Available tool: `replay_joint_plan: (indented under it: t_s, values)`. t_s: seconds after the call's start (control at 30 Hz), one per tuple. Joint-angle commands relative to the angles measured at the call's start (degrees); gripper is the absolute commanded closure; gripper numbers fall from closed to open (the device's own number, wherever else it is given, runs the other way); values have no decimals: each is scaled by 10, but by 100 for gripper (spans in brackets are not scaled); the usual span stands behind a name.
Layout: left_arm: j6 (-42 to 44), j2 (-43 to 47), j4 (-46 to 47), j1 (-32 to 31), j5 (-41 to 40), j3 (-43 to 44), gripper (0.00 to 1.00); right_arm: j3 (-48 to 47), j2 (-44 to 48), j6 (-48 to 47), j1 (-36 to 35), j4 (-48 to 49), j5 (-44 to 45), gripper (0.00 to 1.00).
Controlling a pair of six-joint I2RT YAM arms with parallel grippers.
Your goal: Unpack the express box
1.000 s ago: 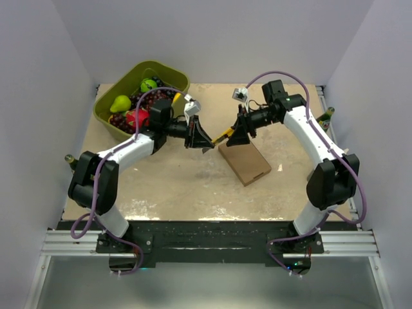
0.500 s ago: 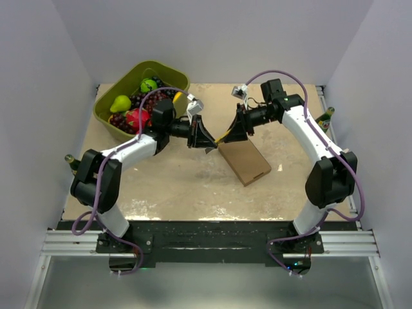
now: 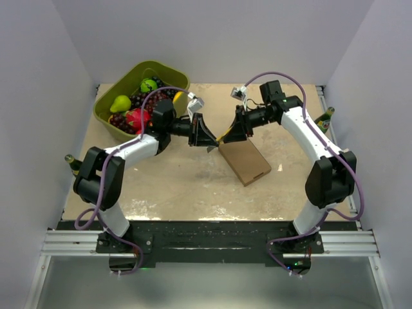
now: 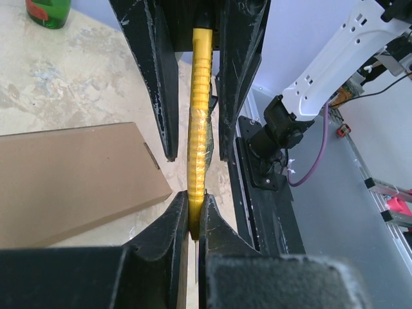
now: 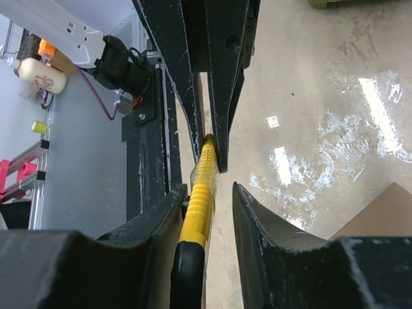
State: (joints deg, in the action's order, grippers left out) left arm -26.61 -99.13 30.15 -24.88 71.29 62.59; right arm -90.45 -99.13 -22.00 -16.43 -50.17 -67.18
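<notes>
The left gripper [image 4: 195, 209] is clamped on one end of a yellow ribbed tool [image 4: 198, 116], the type of which cannot be made out. The right gripper [image 5: 209, 188] is placed around the other end, jaws apart. The express box [image 3: 244, 161] is laid flat beneath the right gripper, its far corner covered.

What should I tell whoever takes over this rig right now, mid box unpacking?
Left gripper: shut on one end of the yellow tool.
Right gripper: open, fingers either side of the tool's other end, not clamped on it.
Box: lying flat on the table, closed, next to the two grippers.
Done: tool is picked up; nothing unpacked.
Left: probably pass the tool to the right gripper, then open the box and empty it.
</notes>
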Motion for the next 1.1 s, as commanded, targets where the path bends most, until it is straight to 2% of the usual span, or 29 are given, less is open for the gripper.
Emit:
replay_joint_plan:
  t_s: [0.0,0.6,0.7,0.73,0.83,0.87,0.9,1.0,1.07]
  values:
    - [-29,-3,47,-2,13,16,100,-2,-4,19,-4,24,-19,63]
    - [-5,-21,-1,-9,22,40,100,-25,-19,11,-22,28,-14,70]
    - [-7,-25,-1,-10,23,42,100,-31,-19,5,-23,23,-11,77]
    - [-7,-26,-4,-10,24,41,100,-31,-20,4,-22,21,-14,84]
    - [-6,-28,-11,-9,25,36,100,-39,-15,-19,-23,-2,-6,93]
    - [-4,-26,-14,-8,25,34,100,-42,-12,-30,-23,-10,5,99]
    - [0,-25,-20,-8,24,32,100,-48,-9,-47,-22,-17,9,100]
    - [10,-21,-34,-7,25,30,100,-55,-4,-73,-23,-39,35,100]
    - [13,-19,-34,-5,26,26,100,-65,-9,-88,-22,-60,18,79]
